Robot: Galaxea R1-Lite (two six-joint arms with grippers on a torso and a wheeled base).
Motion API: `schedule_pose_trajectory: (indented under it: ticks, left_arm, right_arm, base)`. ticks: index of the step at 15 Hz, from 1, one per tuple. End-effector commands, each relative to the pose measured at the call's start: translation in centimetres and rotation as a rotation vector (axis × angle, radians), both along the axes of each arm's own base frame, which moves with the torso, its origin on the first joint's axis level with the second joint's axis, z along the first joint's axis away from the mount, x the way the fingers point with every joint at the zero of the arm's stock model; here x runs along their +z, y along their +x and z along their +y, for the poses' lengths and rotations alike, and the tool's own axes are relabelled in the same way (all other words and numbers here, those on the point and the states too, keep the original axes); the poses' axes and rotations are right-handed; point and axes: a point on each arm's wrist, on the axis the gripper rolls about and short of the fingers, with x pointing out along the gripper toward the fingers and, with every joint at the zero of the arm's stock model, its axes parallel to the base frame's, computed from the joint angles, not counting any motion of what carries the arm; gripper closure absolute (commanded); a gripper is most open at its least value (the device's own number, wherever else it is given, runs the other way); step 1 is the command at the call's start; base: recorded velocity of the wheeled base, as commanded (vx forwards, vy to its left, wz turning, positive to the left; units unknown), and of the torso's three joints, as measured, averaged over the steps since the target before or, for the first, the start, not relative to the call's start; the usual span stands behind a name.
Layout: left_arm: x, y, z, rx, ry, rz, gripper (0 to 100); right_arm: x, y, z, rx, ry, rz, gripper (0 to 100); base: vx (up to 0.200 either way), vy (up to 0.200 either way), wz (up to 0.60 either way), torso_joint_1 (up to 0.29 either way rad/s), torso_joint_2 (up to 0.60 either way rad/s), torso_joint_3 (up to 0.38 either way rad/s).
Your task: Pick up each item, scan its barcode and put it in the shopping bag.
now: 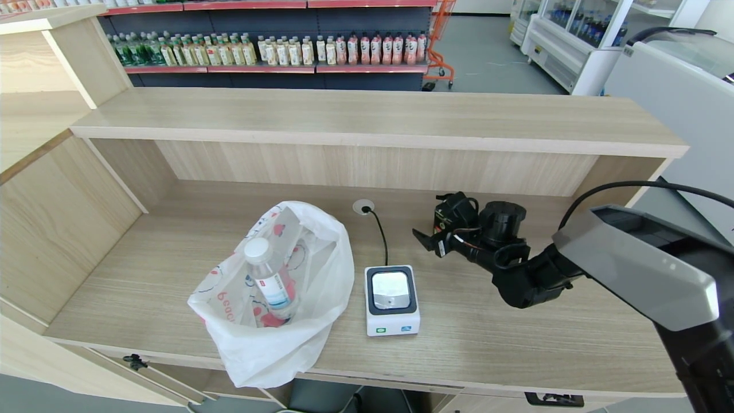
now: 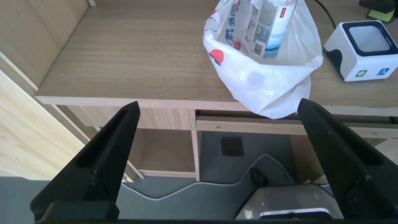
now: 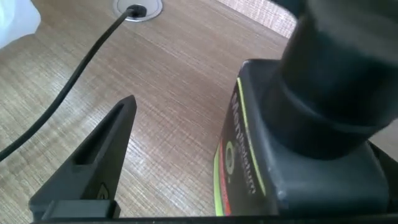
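A: Where is the dark capped bottle found?
B: On the counter, at the spread right gripper. Rigid, probably slick; to be gripped below the cap. Left gripper: likewise spread, empty.

The right arm is black with round joints. A grey angular shell covers it and a black cable arcs above. The left gripper has black wedge fingers.

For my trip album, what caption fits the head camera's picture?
Checkout counter: a bottle stands in the white bag beside the scanner, while the right pincer is open at a black container.
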Motion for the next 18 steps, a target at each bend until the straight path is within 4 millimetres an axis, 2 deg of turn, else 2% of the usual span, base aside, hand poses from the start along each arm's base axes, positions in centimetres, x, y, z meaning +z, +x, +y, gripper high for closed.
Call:
schedule_pose_trajectory:
  ticks: [1,4,6,7,9,10,11,12,14,15,16,17,18]
  left_arm:
    - [0.0,0.0,0.0,0.0,0.0,0.0,0]
    - [0.0,0.0,0.0,0.0,0.0,0.0,0]
    - [0.0,0.0,0.0,0.0,0.0,0.0,0]
    - [0.0,0.0,0.0,0.0,0.0,0.0,0]
    - [0.0,0.0,0.0,0.0,0.0,0.0,0]
    - [0.0,0.0,0.0,0.0,0.0,0.001,0]
    - [0.0,0.0,0.0,0.0,0.001,0.001,0]
    - [0.0,0.0,0.0,0.0,0.0,0.0,0]
    - [0.0,0.0,0.0,0.0,0.0,0.0,0]
    - [0.0,0.0,0.0,0.0,0.0,0.0,0]
    - [0.0,0.0,0.0,0.0,0.0,0.0,0]
    - [0.0,0.0,0.0,0.0,0.0,0.0,0]
    - [0.0,0.0,0.0,0.0,0.0,0.0,0]
  right_arm:
    - [-0.2,0.1,0.1,0.002,-0.015,-0.007,100]
    - [0.4,0.0,-0.2,-0.002,-0.041,-0.045,100]
    - [1.6,-0.3,-0.5,-0.008,-0.056,-0.086,100]
    - [2.4,-0.6,-1.2,-0.02,-0.084,-0.109,100]
    - [4.0,-2.4,-3.3,-0.05,-0.17,-0.133,100]
    - [6.0,-5.4,-5.9,-0.087,-0.235,-0.139,100]
    - [6.8,-6.6,-6.7,-0.1,-0.249,-0.142,100]
    - [9.6,-11.0,-9.3,-0.142,-0.282,-0.175,100]
    - [12.6,-14.7,-10.3,-0.166,-0.311,-0.259,100]
    - [15.0,-18.1,-10.6,-0.172,-0.351,-0.375,100]
    - [15.6,-19.5,-10.6,-0.15,-0.389,-0.433,100]
    - [16.1,-21.7,-10.6,-0.054,-0.482,-0.553,100]
    - [16.9,-23.4,-10.4,0.113,-0.586,-0.706,100]
  base:
    - [0.0,0.0,0.0,0.0,0.0,0.0]
    - [0.0,0.0,0.0,0.0,0.0,0.0]
    - [0.0,0.0,0.0,0.0,0.0,0.0]
    - [0.0,0.0,0.0,0.0,0.0,0.0]
    - [0.0,0.0,0.0,0.0,0.0,0.0]
    - [0.0,0.0,0.0,0.0,0.0,0.0]
    - [0.0,0.0,0.0,0.0,0.0,0.0]
    - [0.0,0.0,0.0,0.0,0.0,0.0]
    - [0.0,0.0,0.0,0.0,0.0,0.0]
    - [0.0,0.0,0.0,0.0,0.0,0.0]
    - [0.0,0.0,0.0,0.0,0.0,0.0]
    - [0.0,0.0,0.0,0.0,0.0,0.0]
    - [0.0,0.0,0.0,0.0,0.0,0.0]
